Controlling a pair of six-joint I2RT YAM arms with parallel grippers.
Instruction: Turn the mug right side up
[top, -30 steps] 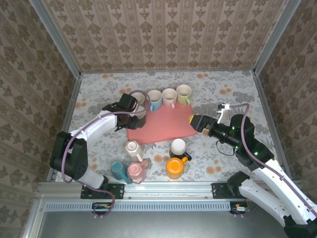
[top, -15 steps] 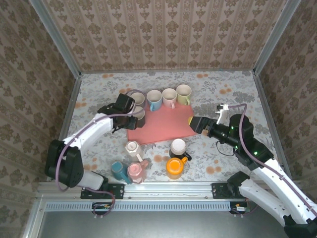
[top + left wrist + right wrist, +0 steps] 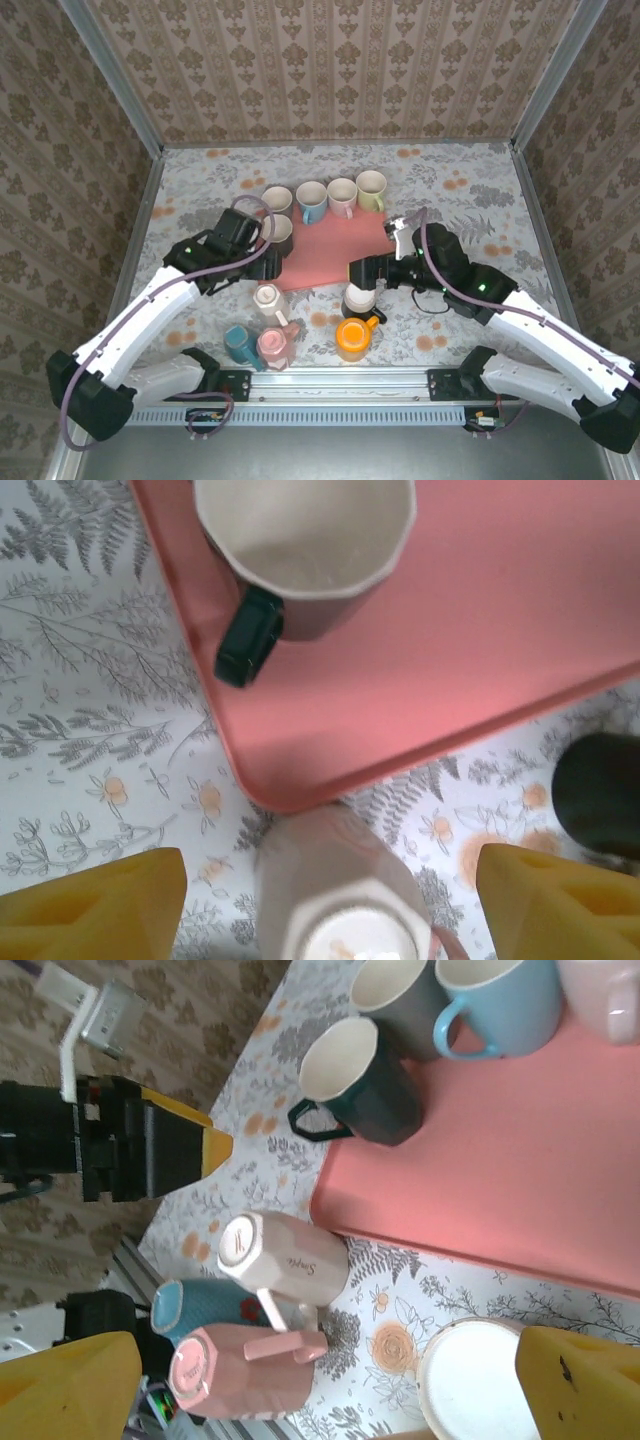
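Note:
A dark green mug (image 3: 279, 232) stands upright, white inside, on the left corner of the pink mat (image 3: 325, 250); in the left wrist view the dark green mug (image 3: 305, 540) is at the top. My left gripper (image 3: 263, 262) hangs open just in front of it, holding nothing, its yellow fingers (image 3: 90, 900) wide apart above an upside-down pale pink mug (image 3: 340, 890). My right gripper (image 3: 358, 272) is open over an upside-down black mug with a white base (image 3: 358, 297). In the right wrist view that white base (image 3: 475, 1385) lies near the right finger.
Behind the mat stand upright grey (image 3: 277, 198), blue (image 3: 312, 199), pink (image 3: 342, 193) and yellow-green (image 3: 371, 187) mugs. Near the front edge sit upside-down teal (image 3: 238, 342) and pink (image 3: 275, 345) mugs and an orange mug (image 3: 350, 338).
My left gripper has opened, let go of the dark green mug and drawn back toward the near edge. My right arm has swung left to above the black mug.

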